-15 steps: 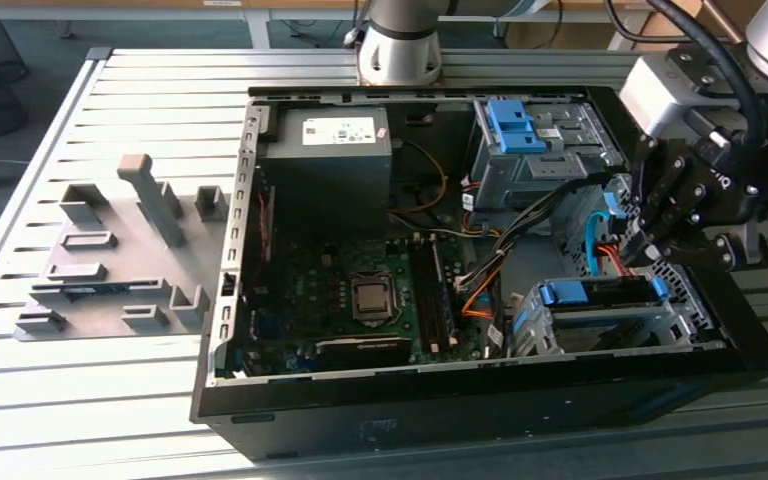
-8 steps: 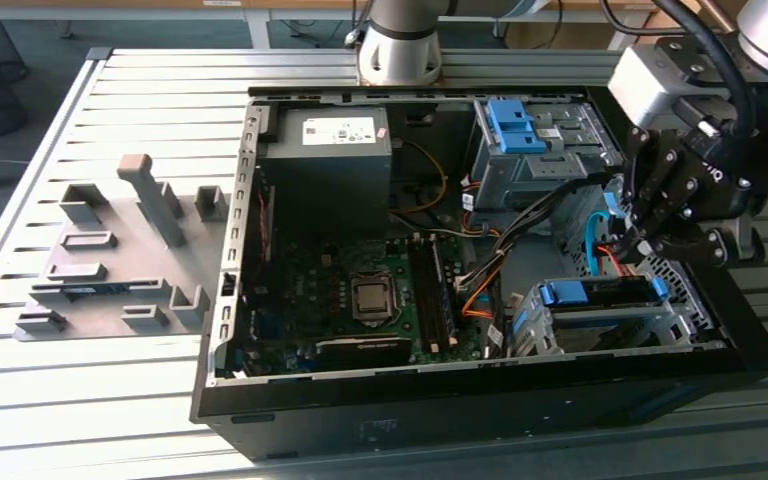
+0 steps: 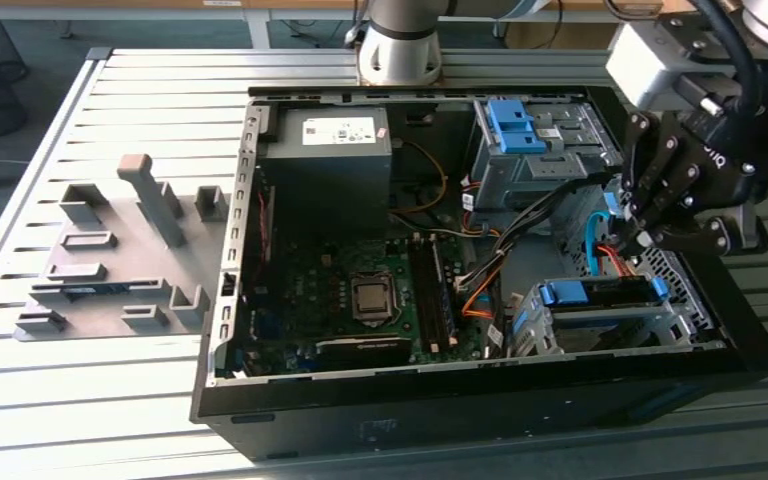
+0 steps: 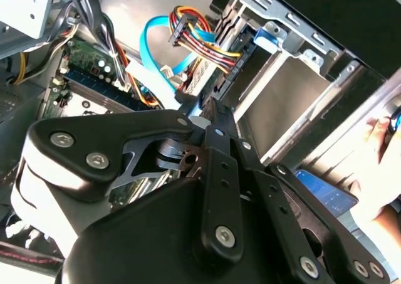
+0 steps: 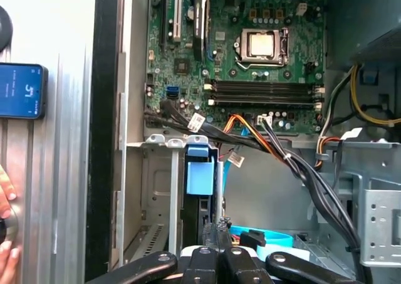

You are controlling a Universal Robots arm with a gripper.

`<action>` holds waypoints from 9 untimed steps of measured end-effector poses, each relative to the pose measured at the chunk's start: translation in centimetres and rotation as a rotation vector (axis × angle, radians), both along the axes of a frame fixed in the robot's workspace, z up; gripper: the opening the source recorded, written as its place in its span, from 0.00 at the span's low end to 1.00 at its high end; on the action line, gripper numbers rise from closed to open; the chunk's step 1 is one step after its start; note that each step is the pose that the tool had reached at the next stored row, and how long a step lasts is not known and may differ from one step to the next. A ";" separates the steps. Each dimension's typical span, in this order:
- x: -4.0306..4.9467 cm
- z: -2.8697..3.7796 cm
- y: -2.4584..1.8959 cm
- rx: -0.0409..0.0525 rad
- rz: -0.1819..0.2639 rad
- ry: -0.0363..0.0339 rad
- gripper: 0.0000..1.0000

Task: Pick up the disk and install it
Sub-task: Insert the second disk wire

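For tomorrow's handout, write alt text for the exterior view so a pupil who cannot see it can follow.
A robot arm's black hand hangs inside an open computer case, just above a metal drive cage holding the disk in its blue frame. The motherboard lies at the centre, a grey power supply behind it.

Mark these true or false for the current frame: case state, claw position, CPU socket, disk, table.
1. The computer case is open, with the motherboard exposed. True.
2. The claw hangs over the power supply. False: it hangs at the exterior view's right, above the drive cage.
3. The CPU socket carries a cooler. False: it is bare.
4. The disk, blue-framed, sits in that drive cage. True.
5. In the first wrist view, a phone lies on the table outside the case. True.
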State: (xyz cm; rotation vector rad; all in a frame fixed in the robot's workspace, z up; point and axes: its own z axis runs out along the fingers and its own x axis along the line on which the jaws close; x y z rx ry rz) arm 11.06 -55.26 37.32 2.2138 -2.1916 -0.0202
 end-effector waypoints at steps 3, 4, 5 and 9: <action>-0.12 0.71 0.02 -0.0001 0.000 0.0001 0.11; -0.15 0.89 0.03 0.0000 0.000 0.0000 0.11; -0.17 1.05 0.06 0.0000 0.000 0.0001 0.11; -0.21 1.56 0.51 -0.0002 0.000 0.0001 0.11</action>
